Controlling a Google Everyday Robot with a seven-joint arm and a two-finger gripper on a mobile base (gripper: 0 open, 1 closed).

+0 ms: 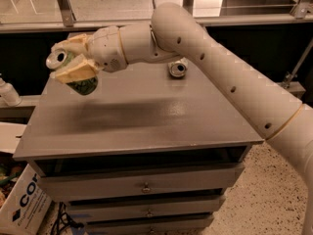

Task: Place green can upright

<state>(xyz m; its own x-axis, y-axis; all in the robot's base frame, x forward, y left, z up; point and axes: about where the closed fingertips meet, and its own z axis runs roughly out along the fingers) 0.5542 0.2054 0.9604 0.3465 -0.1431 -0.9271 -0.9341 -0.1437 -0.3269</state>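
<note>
Aloft, pincer (68, 61) around cylindrical green can (84, 86).

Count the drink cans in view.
2. The green can is held in the gripper above the cabinet's back-left corner; a silvery can lies on its side near the back.

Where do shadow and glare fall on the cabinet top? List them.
Camera view: a soft dark shadow band crosses the cabinet top, below the gripper at upper left, jaws shut on the green can; a pale sheen lies to its right.
</note>
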